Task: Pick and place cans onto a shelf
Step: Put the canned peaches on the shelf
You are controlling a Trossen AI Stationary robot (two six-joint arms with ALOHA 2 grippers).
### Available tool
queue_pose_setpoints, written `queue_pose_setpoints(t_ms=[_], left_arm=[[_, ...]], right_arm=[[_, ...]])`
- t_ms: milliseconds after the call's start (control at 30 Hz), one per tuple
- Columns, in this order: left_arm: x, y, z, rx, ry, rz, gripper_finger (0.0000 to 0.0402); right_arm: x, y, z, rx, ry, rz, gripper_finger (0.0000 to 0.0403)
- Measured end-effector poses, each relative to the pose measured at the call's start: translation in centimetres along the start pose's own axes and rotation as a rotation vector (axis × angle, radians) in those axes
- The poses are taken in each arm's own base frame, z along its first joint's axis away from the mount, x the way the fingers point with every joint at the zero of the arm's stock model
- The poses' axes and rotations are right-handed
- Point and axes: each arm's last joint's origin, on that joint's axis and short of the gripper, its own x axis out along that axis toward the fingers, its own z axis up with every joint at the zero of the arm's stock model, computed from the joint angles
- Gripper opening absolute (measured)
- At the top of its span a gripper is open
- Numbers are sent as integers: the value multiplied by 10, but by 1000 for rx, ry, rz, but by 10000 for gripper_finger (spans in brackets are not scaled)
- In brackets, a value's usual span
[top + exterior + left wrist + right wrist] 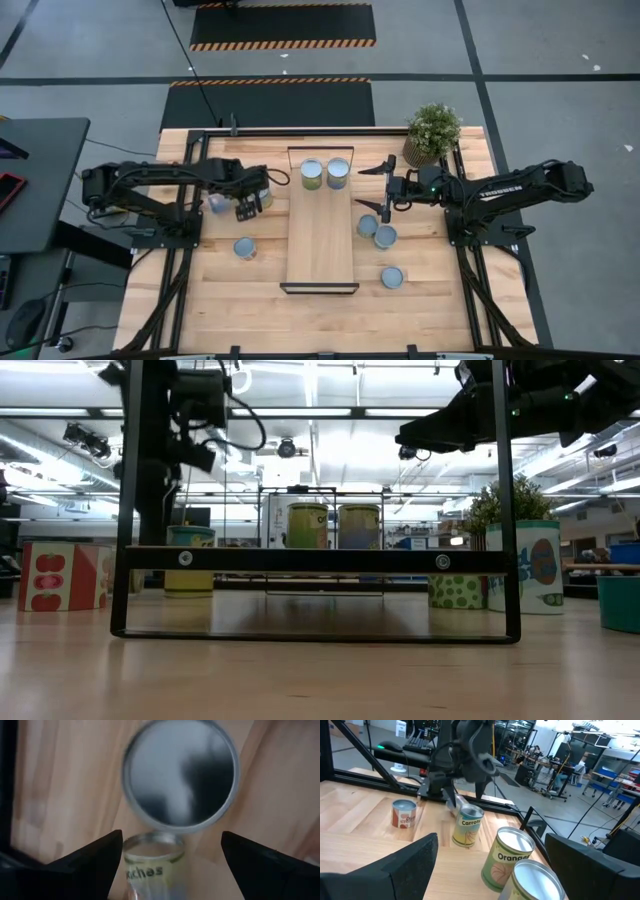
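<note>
We read "Carrots" on one can, "Oranges" on another, and "TROSSEN" on the right arm.

Both arms are built of dark, near-black links and rounded joint housings, with thin black cables looping alongside them. The right arm carries pale lettering along its forearm and a small green light near the wrist; the left arm shows a pale patch near its wrist. Each ends in two flat, wedge-shaped black fingers, matte and plain, seen on the right arm too, and each arm sits on a black frame of slim bars at the table's side.
</note>
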Motion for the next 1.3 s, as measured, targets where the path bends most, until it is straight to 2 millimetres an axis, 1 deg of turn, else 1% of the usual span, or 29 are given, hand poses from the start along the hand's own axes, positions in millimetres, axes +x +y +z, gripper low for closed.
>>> queue_pose_setpoints(t_ms=[100, 200, 267, 367, 433, 567, 700, 833, 967, 1067, 1133, 1200, 1300], left_arm=[[-16, 5, 3, -26, 26, 3, 346], [-21, 12, -7, -63, 110, 14, 346], [-17, 17, -18, -87, 145, 21, 346], [-3, 27, -36, -125, 179, 30, 346], [5, 33, -44, -144, 179, 41, 346], [16, 45, -49, -170, 136, 47, 346], [20, 63, -53, -229, 153, 45, 346], [23, 74, -58, -297, 172, 38, 346], [23, 80, -59, -329, 174, 56, 346], [19, 86, -52, -345, 120, 76, 346], [19, 91, -46, -347, 113, 81, 346], [22, 98, -42, -359, 134, 81, 346], [32, 108, -39, -338, 189, 72, 346]], right_arm=[[0, 0, 0, 4, 0, 0, 375], [0, 0, -1, 18, 10, 3, 375], [0, 0, -2, 18, 16, 6, 375], [0, 1, -1, 17, 12, 7, 375], [0, 1, -1, 15, 12, 7, 375], [0, 0, 0, 14, -4, 3, 375], [0, 0, 2, 14, -18, 0, 375], [0, 0, 2, 14, -18, 2, 375], [0, 0, 2, 11, -21, 1, 375], [0, -1, 4, -1, -40, -5, 375], [0, -1, 4, -4, -47, -7, 375], [0, -1, 5, -5, -49, -6, 375], [0, 0, 5, -5, -52, 9, 375]])
